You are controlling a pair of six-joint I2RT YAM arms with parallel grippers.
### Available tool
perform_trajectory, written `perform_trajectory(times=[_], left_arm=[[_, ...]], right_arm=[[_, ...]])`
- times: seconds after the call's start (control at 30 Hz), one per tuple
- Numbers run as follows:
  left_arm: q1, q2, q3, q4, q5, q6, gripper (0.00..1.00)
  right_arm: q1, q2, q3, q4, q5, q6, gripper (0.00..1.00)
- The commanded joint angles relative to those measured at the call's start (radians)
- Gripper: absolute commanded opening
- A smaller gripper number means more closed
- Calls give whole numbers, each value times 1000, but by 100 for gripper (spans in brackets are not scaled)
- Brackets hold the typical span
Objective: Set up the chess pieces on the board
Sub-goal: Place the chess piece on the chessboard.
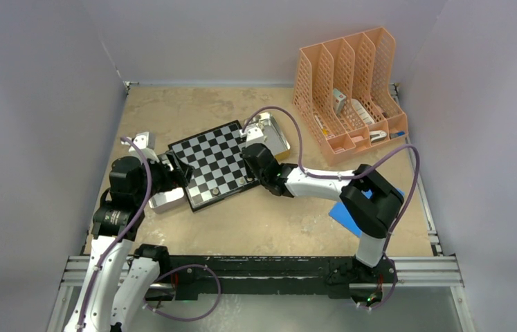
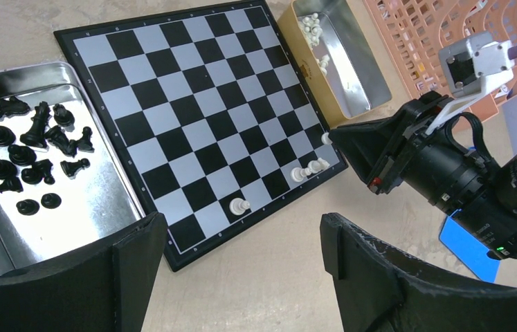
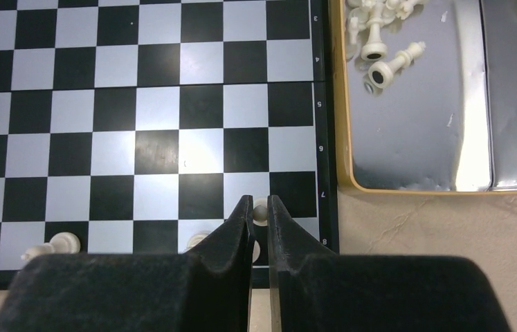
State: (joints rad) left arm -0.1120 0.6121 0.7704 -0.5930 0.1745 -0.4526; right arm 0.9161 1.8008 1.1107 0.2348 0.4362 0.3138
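The board (image 1: 214, 162) lies tilted on the table. A few pale chess pieces stand along its near-right edge, one of them a lone pawn (image 2: 240, 205) and another at the corner (image 3: 61, 243). My right gripper (image 3: 260, 207) is at that edge, shut on the head of a pale piece (image 3: 261, 211) that stands on a square. My left gripper (image 2: 241, 238) hangs open above the board's left edge, with nothing between its fingers. Black chess pieces (image 2: 27, 149) lie in the left metal tray (image 2: 96, 200). More pale pieces (image 3: 380, 41) lie in the right tray (image 3: 414, 138).
An orange file rack (image 1: 349, 90) stands at the back right with small items in it. A blue flat thing (image 1: 342, 211) lies under the right arm. Grey walls close in the table on three sides.
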Motion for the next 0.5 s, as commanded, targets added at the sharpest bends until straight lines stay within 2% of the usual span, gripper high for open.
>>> perform_trajectory(times=[0.0, 0.47], left_arm=[[6, -8, 0, 29, -8, 0, 82], [7, -12, 0, 30, -9, 0, 82]], right_arm=[[-2, 22, 3, 51, 24, 25, 12], [-26, 93, 6, 77, 58, 37, 13]])
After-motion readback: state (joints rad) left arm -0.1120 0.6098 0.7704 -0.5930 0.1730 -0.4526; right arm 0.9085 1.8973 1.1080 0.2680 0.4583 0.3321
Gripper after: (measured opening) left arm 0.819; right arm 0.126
